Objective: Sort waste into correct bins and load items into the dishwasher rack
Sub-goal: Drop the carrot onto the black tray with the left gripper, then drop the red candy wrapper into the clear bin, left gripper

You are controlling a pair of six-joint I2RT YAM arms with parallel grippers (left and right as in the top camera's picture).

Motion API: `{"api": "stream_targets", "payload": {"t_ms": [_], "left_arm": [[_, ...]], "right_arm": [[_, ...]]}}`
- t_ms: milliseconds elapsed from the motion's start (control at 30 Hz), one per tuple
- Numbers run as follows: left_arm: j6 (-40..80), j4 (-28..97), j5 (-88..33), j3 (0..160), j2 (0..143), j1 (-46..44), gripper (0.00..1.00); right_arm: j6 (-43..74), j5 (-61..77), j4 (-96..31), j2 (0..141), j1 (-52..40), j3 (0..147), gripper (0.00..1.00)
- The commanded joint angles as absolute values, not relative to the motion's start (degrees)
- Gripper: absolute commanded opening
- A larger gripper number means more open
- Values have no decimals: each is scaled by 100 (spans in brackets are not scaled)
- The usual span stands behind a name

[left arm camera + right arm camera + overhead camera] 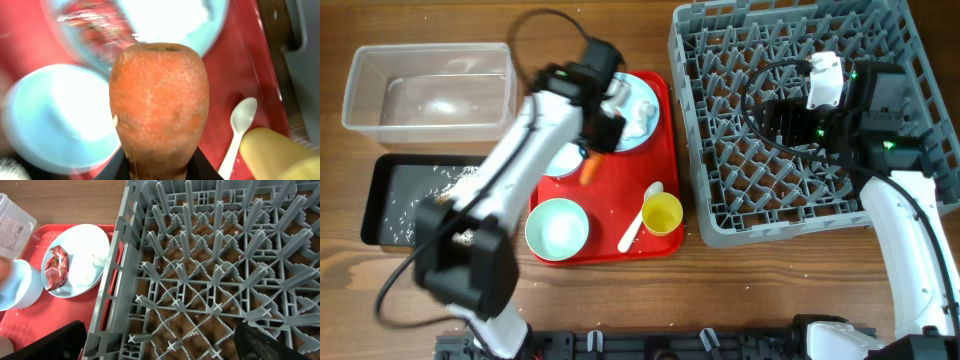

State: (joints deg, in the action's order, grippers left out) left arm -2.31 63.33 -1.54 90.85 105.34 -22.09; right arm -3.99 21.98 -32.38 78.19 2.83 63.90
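Note:
My left gripper (597,140) is shut on the orange carrot (588,171) and holds it above the red tray (610,245). In the left wrist view the carrot (159,100) fills the middle, its narrow end between my fingers (159,167). The pale blue plate (642,112) holds the red wrapper (56,265) and the white tissue (86,269). One bowl (557,228) sits at the tray's front left. A second bowl (563,160) is partly under my arm. The white spoon (640,217) and yellow cup (662,213) lie at the front right. My right gripper (170,345) is open over the grey rack (720,215).
The clear tub (430,88) stands at the back left. The black tray (395,195) in front of it holds scattered rice (445,180). A few rice grains lie under the rack floor (197,315). My left arm crosses over the black tray's right end.

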Motion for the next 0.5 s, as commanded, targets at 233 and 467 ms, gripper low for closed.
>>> {"api": "stream_targets", "payload": {"t_ms": [233,467], "left_arm": [[1688,6458,405,7314,9935,1876,4],[1848,4338,-320,5876,9937,2558,29]], "right_arm": [[-449,2174,-3221,7856,266,6414,99],[-377,2180,-3164,8040,263,6414,100]]}}
